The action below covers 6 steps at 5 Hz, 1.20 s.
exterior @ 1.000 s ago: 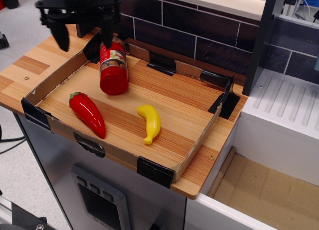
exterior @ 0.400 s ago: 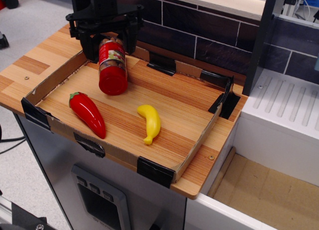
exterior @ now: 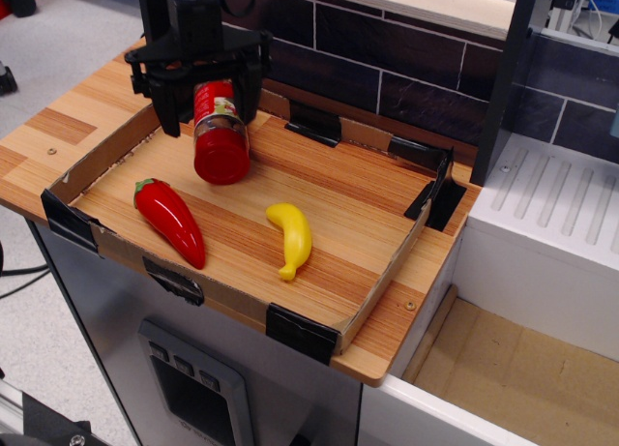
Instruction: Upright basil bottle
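Figure. Approach to a toppled jar, seen from above and to the side. The basil bottle (exterior: 221, 132) lies on its side in the upper left of the frame, inside a shallow cardboard tray (exterior: 387, 282) on the wooden surface (exterior: 58, 127); its wide red cap faces the viewer and its base points toward the tray's far wall. The claw (exterior: 201, 105) hangs directly above it, its two black fingers (exterior: 170, 107) spread apart, one on each side of the jar's labelled body. Whether either finger touches the glass cannot be told from this view.

Risks, as judged from this pose. A round jar lying free will likely roll if one finger meets it before the other, and could slip out toward the red chili pepper (exterior: 170, 222) below it in the frame. The fingers straddle the far half of the body, away from the heavy-looking cap; a grip there may let the cap end sag or swing during the tilt. The tray's far wall stands near the jar's base and the left finger, so a low descent could catch cardboard. The yellow banana (exterior: 291, 237), at lower centre, lies well apart and seems out of harm.
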Available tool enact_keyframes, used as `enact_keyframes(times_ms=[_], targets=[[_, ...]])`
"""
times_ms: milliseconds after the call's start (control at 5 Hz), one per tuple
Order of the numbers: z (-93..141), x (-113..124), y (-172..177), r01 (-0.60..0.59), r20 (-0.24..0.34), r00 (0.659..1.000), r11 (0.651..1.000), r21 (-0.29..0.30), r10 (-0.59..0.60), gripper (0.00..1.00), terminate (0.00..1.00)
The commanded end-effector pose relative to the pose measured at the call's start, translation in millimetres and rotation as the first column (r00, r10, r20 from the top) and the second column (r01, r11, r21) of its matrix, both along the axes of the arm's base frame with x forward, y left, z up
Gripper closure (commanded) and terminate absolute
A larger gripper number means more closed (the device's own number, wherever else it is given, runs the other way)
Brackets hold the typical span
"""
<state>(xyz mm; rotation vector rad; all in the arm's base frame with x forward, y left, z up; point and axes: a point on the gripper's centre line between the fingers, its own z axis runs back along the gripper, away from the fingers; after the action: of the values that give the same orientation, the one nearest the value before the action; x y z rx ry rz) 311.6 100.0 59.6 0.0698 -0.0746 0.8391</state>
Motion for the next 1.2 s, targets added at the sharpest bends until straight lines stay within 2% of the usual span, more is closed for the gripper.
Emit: enact_keyframes(times_ms=[0,200,800,1000], targets=[[-10.5,9.5,0.9,-0.006,0.044,0.999,1.0,0.03,0.005,0.0,0.0],[-22.6,10.1,0.9,-0.011,0.046,0.999,0.999,0.051,0.008,0.0,0.0],[-38.0,6.3,-0.4,-0.004,0.032,0.999,0.998,0.061,0.002,0.0,0.0],[-42.1,6.1,1.6,0.01,0.034,0.999,0.997,0.074,-0.013,1.0,0.0]])
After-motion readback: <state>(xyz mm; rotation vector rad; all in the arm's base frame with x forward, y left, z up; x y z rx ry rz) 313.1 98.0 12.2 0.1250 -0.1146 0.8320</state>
